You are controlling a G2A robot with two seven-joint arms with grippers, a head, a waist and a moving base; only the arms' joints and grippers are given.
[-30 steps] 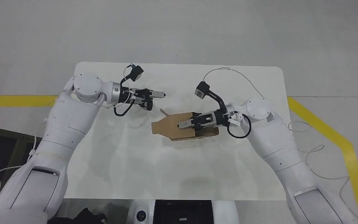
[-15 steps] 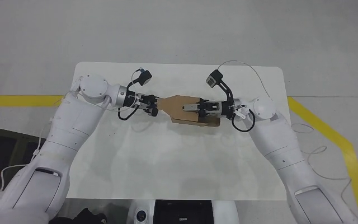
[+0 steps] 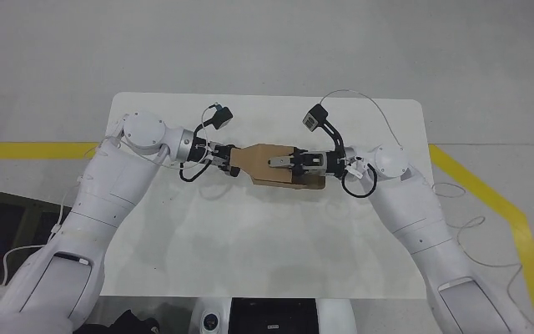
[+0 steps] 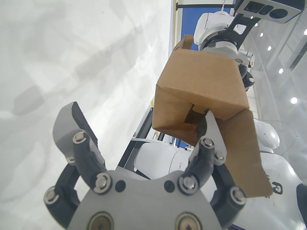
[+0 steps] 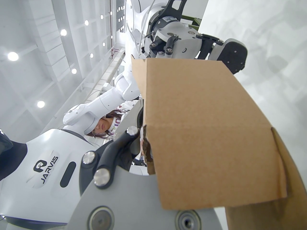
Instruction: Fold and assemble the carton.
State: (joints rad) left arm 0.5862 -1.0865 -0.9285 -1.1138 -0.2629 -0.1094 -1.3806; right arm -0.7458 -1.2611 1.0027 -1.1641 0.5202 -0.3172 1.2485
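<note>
We count one brown rectangular cardboard carton [image 3: 254, 169] over the middle of one white table [image 3: 167, 242]. The right gripper [image 3: 285, 159], at its 3 o'clock, clamps a wall. The left gripper [image 4: 141, 116], at 9 o'clock, is spread wide.

Left of carton [image 3: 254, 160]: left end effector [image 3: 233, 164] blocks this end, one finger in the carton's mouth.
Right of carton: right end effector [image 3: 285, 160] grips it, arm behind.
Nearer than carton: wide bench [image 3: 250, 250] room to pass.
Beyond carton: narrower bench strip, also passable.
</note>
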